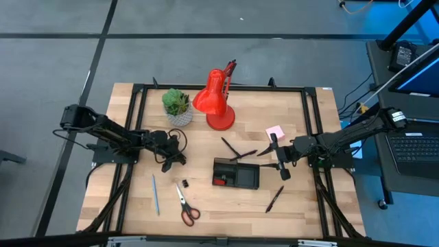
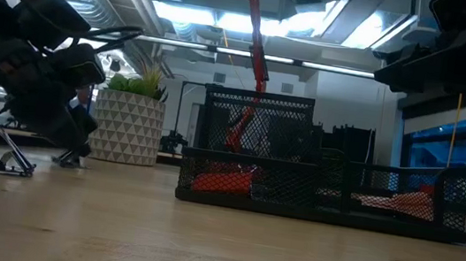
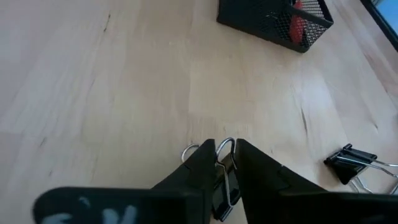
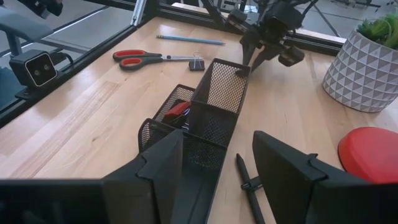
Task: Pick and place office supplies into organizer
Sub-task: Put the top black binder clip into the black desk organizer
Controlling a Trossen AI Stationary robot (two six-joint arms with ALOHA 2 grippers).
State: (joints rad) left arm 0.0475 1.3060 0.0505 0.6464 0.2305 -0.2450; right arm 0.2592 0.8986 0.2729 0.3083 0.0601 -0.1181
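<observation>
Left wrist view: your left gripper (image 3: 225,168) has pinched 1 binder clip (image 3: 222,180) on the table, well left of the organizer (image 1: 236,174). Next, lift and carry it over. Right gripper (image 4: 217,165) waits open there.

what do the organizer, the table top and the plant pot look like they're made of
Organizer: black wire mesh, likely painted metal; items inside show through the walls.
Table top: light wood, matte, with visible grain and plank seams.
Plant pot: white, with a raised triangle pattern; possibly ceramic or concrete, hard to tell.
</observation>
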